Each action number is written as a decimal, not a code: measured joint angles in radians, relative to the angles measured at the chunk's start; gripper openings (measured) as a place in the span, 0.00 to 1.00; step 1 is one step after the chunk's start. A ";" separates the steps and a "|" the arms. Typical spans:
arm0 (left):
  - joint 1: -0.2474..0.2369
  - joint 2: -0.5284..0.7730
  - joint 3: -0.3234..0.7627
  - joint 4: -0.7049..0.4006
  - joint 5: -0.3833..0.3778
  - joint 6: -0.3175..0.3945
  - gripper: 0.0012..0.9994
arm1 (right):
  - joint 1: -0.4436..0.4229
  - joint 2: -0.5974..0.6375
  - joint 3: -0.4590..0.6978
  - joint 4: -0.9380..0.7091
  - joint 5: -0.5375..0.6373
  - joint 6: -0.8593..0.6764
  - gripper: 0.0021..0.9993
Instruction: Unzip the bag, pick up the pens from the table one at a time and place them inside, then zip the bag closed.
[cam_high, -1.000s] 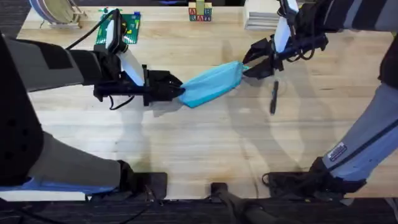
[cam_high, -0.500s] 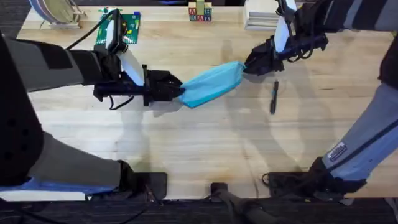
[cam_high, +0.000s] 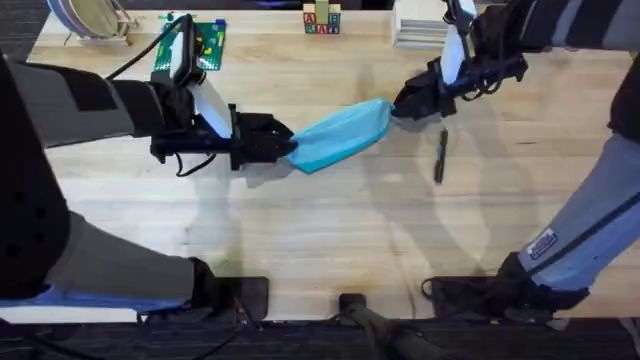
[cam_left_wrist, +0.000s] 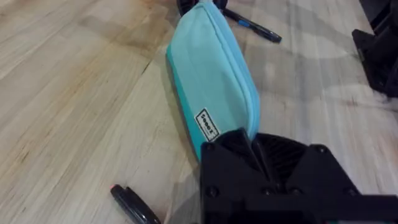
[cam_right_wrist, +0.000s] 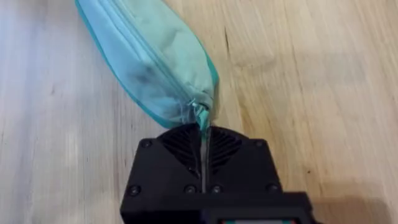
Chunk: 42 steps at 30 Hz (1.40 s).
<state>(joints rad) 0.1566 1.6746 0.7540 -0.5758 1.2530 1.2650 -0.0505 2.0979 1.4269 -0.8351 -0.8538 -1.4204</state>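
Note:
The light blue bag (cam_high: 340, 135) lies slanted on the table (cam_high: 320, 230), stretched between both grippers, its zipper closed along its length. My left gripper (cam_high: 290, 148) is shut on the bag's near-left end (cam_left_wrist: 211, 81). My right gripper (cam_high: 397, 108) is shut on the small teal pull tab (cam_right_wrist: 201, 115) at the bag's far-right end (cam_right_wrist: 155, 62). One dark pen (cam_high: 439, 157) lies on the wood just right of the bag; it also shows beyond the bag as the pen (cam_left_wrist: 252, 25). A second black pen (cam_left_wrist: 134, 205) lies beside my left gripper (cam_left_wrist: 255, 149).
At the back edge stand a green board (cam_high: 200, 45), coloured letter blocks (cam_high: 322, 20), a white stack (cam_high: 420, 30) and a rack (cam_high: 85, 15). Bare wood stretches from the bag toward the arm bases.
My right gripper, open at the bag's right end a second ago, has shut on the pull tab. The left gripper and the bag have stayed put.

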 joint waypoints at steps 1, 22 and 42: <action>0.000 0.000 0.000 0.000 0.000 0.000 0.04 | 0.000 0.000 0.000 -0.001 -0.001 0.000 0.03; 0.000 0.000 0.000 -0.002 0.000 0.000 0.04 | 0.000 -0.136 0.003 -0.066 -0.025 0.000 0.03; 0.000 0.000 0.000 -0.004 0.000 0.000 0.04 | 0.002 -0.143 0.003 -0.067 -0.206 -0.039 0.03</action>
<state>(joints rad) 0.1570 1.6745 0.7540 -0.5797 1.2526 1.2648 -0.0486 1.9545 1.4303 -0.9024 -1.0602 -1.4597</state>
